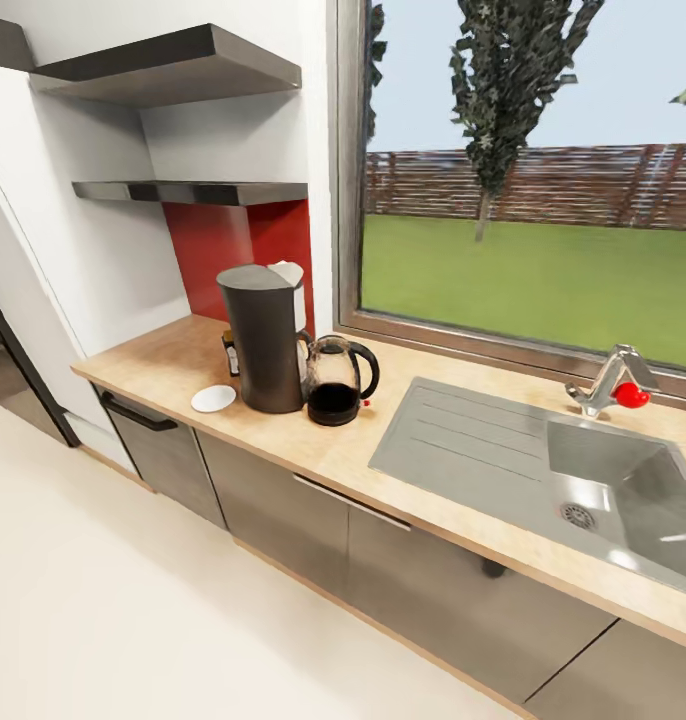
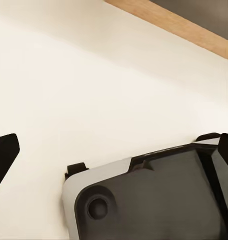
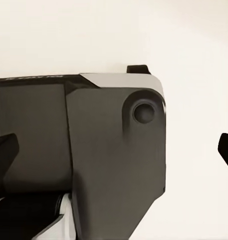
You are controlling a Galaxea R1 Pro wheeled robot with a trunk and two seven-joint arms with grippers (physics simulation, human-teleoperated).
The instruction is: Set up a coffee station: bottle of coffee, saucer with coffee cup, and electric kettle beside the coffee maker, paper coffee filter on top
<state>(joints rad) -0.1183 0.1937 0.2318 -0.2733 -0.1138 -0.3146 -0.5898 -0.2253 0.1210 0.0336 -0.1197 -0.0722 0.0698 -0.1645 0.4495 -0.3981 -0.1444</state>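
On the kitchen countertop (image 1: pixel 173 362) stands the tall dark coffee maker (image 1: pixel 266 340), with the whitish paper coffee filter (image 1: pixel 288 273) resting on its slanted top. The glass electric kettle (image 1: pixel 337 381) touches its right side. The white saucer (image 1: pixel 214 398) lies bare at its left front, and the bottle of coffee (image 1: pixel 229 353) peeks out behind its left side. The coffee cup is out of view. The kitchen shelf (image 1: pixel 193 190) above looks bare. My left gripper (image 2: pixel 114 152) and right gripper (image 3: pixel 114 147) hang open and empty over the pale floor, above the robot's base.
A steel sink (image 1: pixel 453 440) with a tap (image 1: pixel 608 378) and red knob (image 1: pixel 633 395) takes up the counter's right half. A thicker dark slab (image 1: pixel 173 65) hangs above the shelf. Grey cabinet fronts (image 1: pixel 283 510) line the floor; a dark unit (image 1: pixel 13 370) stands at far left.
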